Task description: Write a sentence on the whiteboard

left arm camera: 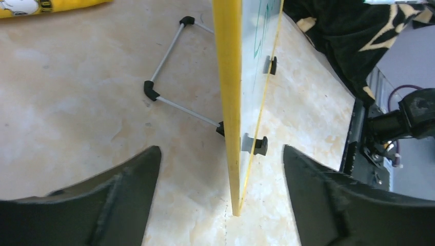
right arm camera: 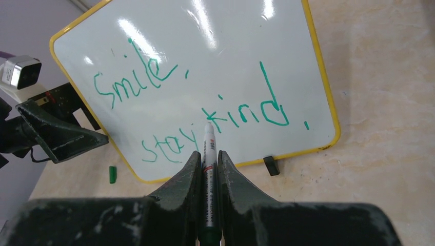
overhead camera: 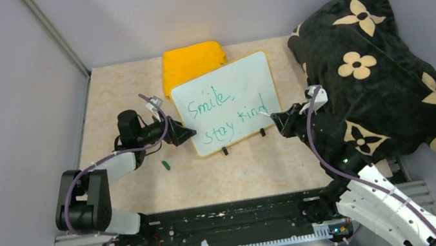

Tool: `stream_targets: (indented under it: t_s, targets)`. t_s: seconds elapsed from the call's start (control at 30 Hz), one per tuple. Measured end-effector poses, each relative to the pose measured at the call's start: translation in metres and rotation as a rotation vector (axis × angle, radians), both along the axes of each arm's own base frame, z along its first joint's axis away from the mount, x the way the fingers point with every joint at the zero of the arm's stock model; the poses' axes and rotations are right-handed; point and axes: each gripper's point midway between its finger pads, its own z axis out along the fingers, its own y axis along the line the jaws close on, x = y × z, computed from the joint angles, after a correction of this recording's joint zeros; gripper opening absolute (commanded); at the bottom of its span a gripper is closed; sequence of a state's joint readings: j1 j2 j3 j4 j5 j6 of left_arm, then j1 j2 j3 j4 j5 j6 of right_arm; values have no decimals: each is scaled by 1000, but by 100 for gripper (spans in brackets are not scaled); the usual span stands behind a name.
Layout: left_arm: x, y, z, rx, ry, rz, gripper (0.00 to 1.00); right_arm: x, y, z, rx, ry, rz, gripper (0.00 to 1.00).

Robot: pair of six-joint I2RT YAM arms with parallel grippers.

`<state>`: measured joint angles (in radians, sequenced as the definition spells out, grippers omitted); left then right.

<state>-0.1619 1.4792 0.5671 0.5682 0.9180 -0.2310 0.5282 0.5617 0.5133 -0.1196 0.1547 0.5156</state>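
The whiteboard, white with a yellow rim, stands tilted on its wire stand in the middle of the table. On it is the sentence in green, "Smile, stay kind", also clear in the right wrist view. My left gripper is open, its jaws on either side of the board's left edge without touching it. My right gripper is shut on a white marker, whose tip points at the "k" of "kind". Whether the tip touches the board I cannot tell.
A green marker cap lies on the table left of the board's lower corner. A folded yellow cloth lies behind the board. A black floral cloth is heaped at the right. Grey walls enclose the table.
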Motion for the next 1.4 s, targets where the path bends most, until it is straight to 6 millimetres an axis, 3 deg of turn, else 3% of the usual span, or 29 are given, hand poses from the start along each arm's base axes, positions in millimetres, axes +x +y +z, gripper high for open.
stream_targets:
  t_s: [0.4,0.6,0.77,1.0,1.2,1.4]
  targets:
    - [6,29,11,125,27,217,99,-4,3,18,28,-42,26,0]
    - [21,82,43,227,80,591,99,-11,6,24,44,-62,61,0]
    - [0,125,57,220,111,869,99,-14,11,31,49,-74,99,0]
    - [-29,150,34,248,215,1021,99,-12,21,42,29,-77,127,0]
    - [-39,154,6,285,358,1068,99,-18,47,69,-1,-119,189,0]
    - [-48,152,-26,368,523,1062,99,-19,54,69,-40,-126,187,0]
